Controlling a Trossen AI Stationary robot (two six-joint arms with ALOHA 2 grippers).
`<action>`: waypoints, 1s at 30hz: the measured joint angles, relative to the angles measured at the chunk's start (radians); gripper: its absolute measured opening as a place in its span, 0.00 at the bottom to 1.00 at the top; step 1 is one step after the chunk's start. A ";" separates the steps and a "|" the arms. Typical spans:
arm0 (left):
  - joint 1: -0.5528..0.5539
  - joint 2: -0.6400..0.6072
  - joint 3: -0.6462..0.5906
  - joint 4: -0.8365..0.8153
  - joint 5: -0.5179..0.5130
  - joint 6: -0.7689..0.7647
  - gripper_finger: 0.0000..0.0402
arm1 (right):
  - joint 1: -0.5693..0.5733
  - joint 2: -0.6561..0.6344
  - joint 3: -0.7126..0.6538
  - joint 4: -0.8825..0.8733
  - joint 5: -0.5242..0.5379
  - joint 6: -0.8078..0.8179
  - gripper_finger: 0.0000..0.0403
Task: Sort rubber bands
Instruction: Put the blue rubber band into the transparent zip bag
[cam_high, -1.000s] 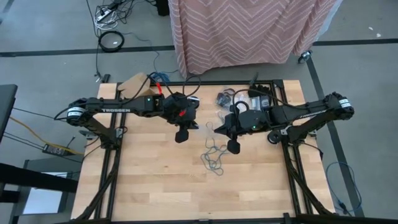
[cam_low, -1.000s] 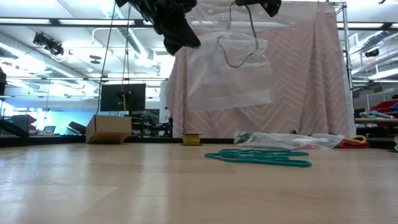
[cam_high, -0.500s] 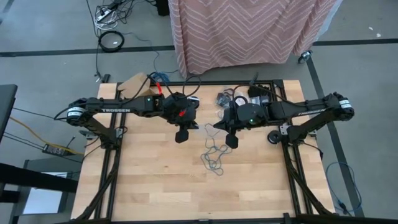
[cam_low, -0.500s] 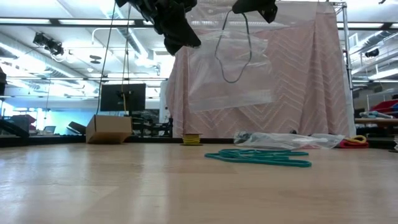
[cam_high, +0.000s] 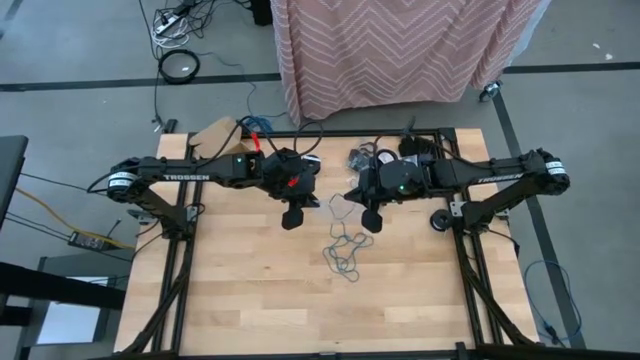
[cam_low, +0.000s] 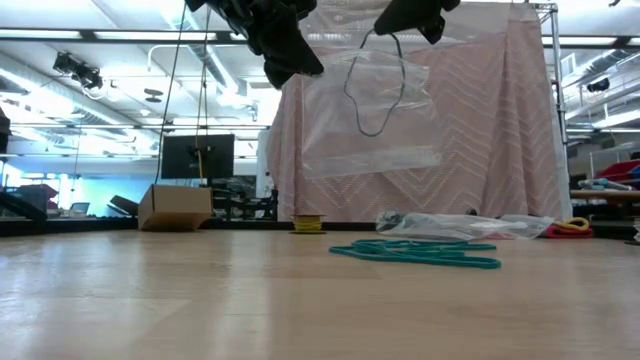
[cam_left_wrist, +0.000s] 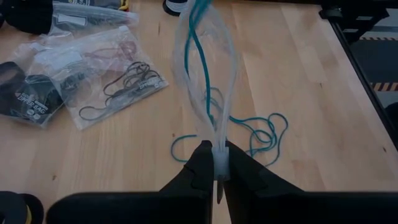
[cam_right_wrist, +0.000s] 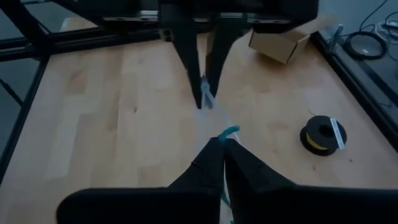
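I am watching both arms holding their loads up above the middle of the table (cam_high: 250, 300). The left gripper (cam_left_wrist: 216, 163) is clenching the edge of a clear plastic bag (cam_low: 370, 115) — in the left wrist view the bag's top is pinched flat between the two fingers, with a teal rubber band (cam_left_wrist: 200, 56) showing inside or against the plastic. In the low view the bag is hanging free in the air, well above the wood.

The right gripper (cam_right_wrist: 221, 146) is sitting just beside the left one, its fingers squeezed together on a teal band, a bit of which is poking out at the tips. In the low view a thin loop (cam_low: 375, 85) is dangling from it inside the bag.

A loose tangle of teal rubber bands (cam_high: 343, 250) is lying on the wood below the two grippers. Farther back, more bags with dark bands (cam_left_wrist: 118, 84) are lying flat — near them a small roll of yellow tape (cam_right_wrist: 320, 135) and a cardboard box (cam_right_wrist: 283, 45).
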 joint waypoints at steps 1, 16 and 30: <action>0.000 0.000 0.000 0.000 0.000 0.000 0.07 | 0.001 0.000 0.000 0.000 0.000 -0.006 0.04; 0.031 -0.030 0.004 -0.047 -0.048 0.035 0.06 | -0.014 0.001 0.000 -0.053 0.037 0.054 0.26; 0.217 -0.248 0.125 -0.338 -0.180 0.156 0.06 | 0.070 0.001 -0.292 0.068 0.019 0.164 0.25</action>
